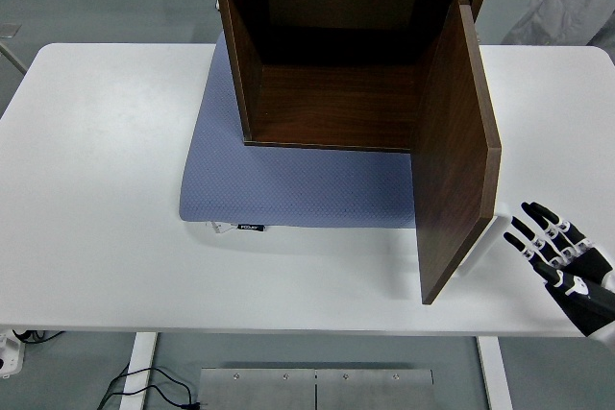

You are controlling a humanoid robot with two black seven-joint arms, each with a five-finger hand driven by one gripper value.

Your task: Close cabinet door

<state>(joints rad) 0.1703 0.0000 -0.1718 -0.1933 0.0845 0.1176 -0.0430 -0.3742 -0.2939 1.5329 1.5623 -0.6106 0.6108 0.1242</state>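
Fingers (531, 229) of right hand (557, 254) spread, holding nothing.
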